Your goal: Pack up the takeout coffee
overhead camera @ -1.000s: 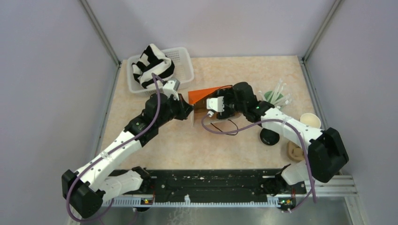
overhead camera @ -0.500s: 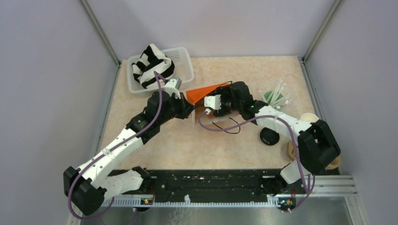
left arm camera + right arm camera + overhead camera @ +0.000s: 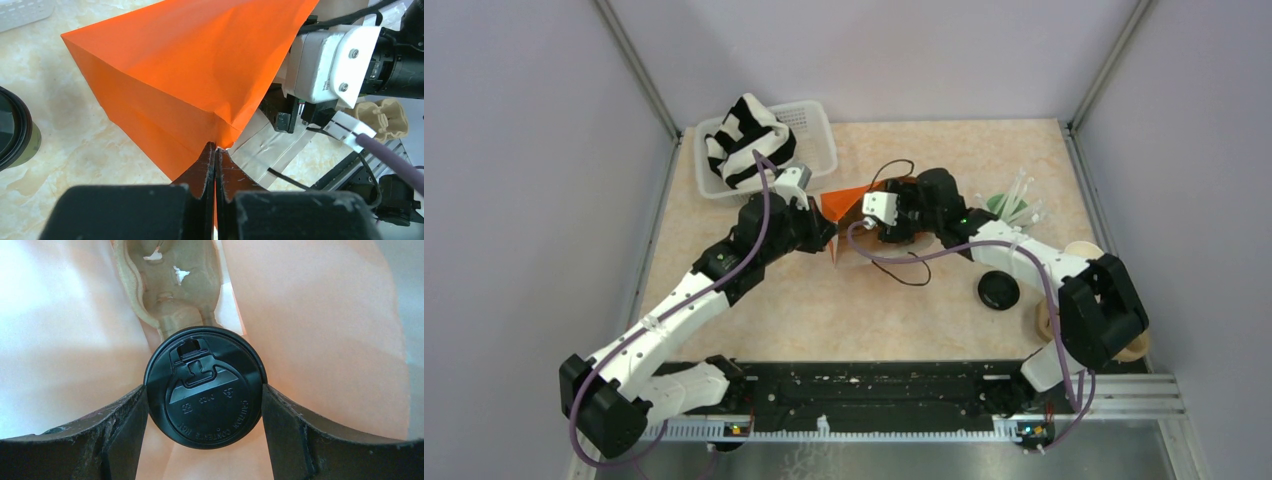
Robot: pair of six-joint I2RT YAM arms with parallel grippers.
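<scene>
My left gripper [image 3: 215, 150] is clamped on the orange bag [image 3: 190, 65]. My right gripper [image 3: 205, 396] grips one lidded coffee cup [image 3: 205, 385] inside it, over the pulp carrier [image 3: 170, 285]. The second cup [image 3: 12, 125] waits on the bench [image 3: 75, 150], seemingly unpacked.

Left arm [image 3: 674, 305] and right arm [image 3: 1024, 264] meet at the orange bag [image 3: 190, 65].
The left gripper [image 3: 215, 150] pinches the bag's edge, jaws fully together; the right gripper [image 3: 204, 396], wrist dipped into the bag's mouth, clasps a lidded cup [image 3: 205, 365] between spread fingers.
</scene>
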